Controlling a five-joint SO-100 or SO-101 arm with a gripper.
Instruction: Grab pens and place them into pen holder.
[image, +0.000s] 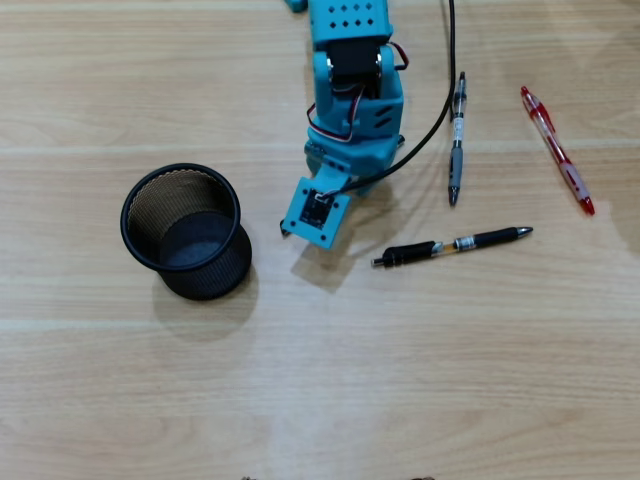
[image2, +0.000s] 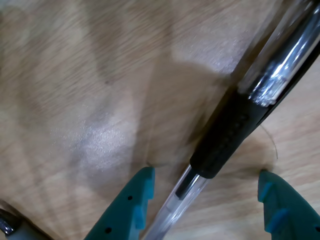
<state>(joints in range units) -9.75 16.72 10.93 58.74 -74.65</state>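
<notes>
Tabletop: pale wood-grain tabletop (image: 420, 370) with long horizontal plank seams in the overhead view; it fills both views, and nothing of the room beyond it shows.
Light: soft glare patches on the wood in the wrist view, with broad blurred shadows fanning across the grain.
Arm: teal plastic robot arm (image: 352, 90) reaching down from the top edge of the overhead view, with a black cable (image: 440, 110) looping off its right side and red, white and black wires at its joint.
Tool: teal two-finger tool (image2: 205, 187); in the wrist view its two tips stand spread wide, one on each side of a pen, neither seen to touch it. From overhead the fingers are hidden beneath the arm.
Pen under the tool: clear-barrelled pen with a black rubber grip (image2: 227, 132), lying on the wood at a slant between the spread tips in the wrist view.
Holder: black wire-mesh round pen holder (image: 230, 270), upright at the left of the overhead view, apart from the arm; its inside looks bare.
Other pens, overhead view: black-and-clear pen (image: 457, 140) lying nearly upright in the picture, right of the arm; red pen (image: 557, 150) slanted further right; black pen (image: 452, 245) lying nearly level below them. All three lie on the wood, well apart from the holder.
</notes>
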